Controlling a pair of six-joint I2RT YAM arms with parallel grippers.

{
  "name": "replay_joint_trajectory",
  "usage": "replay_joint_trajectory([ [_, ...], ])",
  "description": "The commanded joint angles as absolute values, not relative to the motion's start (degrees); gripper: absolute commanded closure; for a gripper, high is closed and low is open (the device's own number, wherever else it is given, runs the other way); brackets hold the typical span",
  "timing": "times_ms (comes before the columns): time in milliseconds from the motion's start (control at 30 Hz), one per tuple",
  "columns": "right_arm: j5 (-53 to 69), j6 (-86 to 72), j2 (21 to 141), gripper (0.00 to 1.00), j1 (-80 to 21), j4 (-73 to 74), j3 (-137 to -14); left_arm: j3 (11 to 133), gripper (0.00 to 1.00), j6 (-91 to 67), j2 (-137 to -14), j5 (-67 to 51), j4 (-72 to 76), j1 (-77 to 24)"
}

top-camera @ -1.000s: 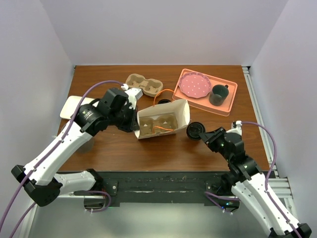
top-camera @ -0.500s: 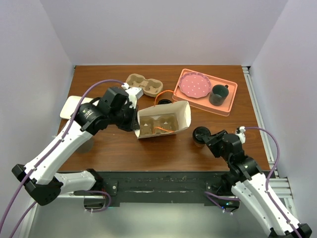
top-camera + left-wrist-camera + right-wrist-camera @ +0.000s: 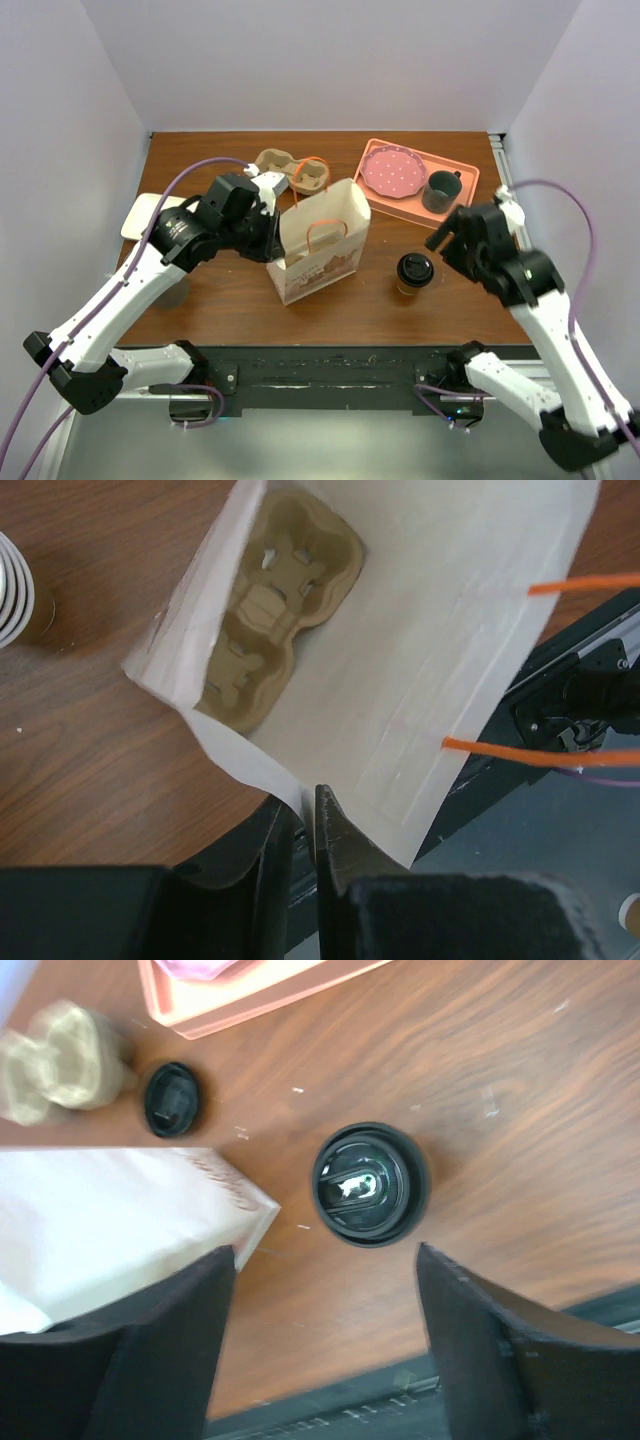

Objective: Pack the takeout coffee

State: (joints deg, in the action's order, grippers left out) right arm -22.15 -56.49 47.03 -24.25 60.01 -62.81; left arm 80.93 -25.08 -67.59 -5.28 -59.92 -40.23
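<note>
Grip first: your left gripper [image 3: 305, 815] is pinched on the near rim of the paper bag [image 3: 420, 680], its jaws a sliver apart with the paper edge running between them. From above you see it [image 3: 270, 240] at the bag's [image 3: 320, 250] left side, and the bag stands up on the table, leaning a little, orange handles [image 3: 320, 235] showing on its face. Down its open mouth, a brown pulp carrier [image 3: 270, 610] lies at the bottom.

Over to your right gripper [image 3: 325, 1258]: jaws spread wide, nothing between them, hanging above the wood. The takeout coffee [image 3: 368, 1185] stands upright just beyond those fingertips, black lid up, touching neither one. In the overhead view the cup [image 3: 414, 270] sits alone on the table just right of the bag, with the right gripper [image 3: 447, 238] raised beside it.

Wider now: a loose black lid [image 3: 172, 1098] lies near the bag's corner. A second carrier [image 3: 292, 170] sits behind the bag. At the back right, a pink tray [image 3: 465, 205] holds a dotted pink plate [image 3: 392, 172] and a dark mug [image 3: 441, 190]. White cups [image 3: 10, 590] show in the left wrist view.

The table [image 3: 230, 300] is dark brown wood grain, flecked with pale specks, and plain pale walls close it in at the back and on both sides.
</note>
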Motion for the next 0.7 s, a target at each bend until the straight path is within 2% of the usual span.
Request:
replay_joint_trajectory([
  [0, -23.3, -40.9, 60.0, 0.17, -24.1, 69.8, -74.2, 84.0, 0.8, -26.7, -67.5, -3.7, -56.7, -40.0],
  [200, -15.9, -33.6, 67.3, 0.06, -24.1, 66.1, -73.2, 82.5, 0.71, -27.4, -67.1, -2.6, -56.2, -40.0],
  [467, -10.6, -29.6, 71.0, 0.07, -24.1, 61.6, -67.4, 81.2, 0.57, -28.2, -64.2, -0.2, -57.3, -39.9],
  [667, -9.9, -27.0, 73.6, 0.07, -24.1, 58.5, -65.5, 81.8, 0.51, -28.0, -63.2, 1.8, -58.9, -39.9],
])
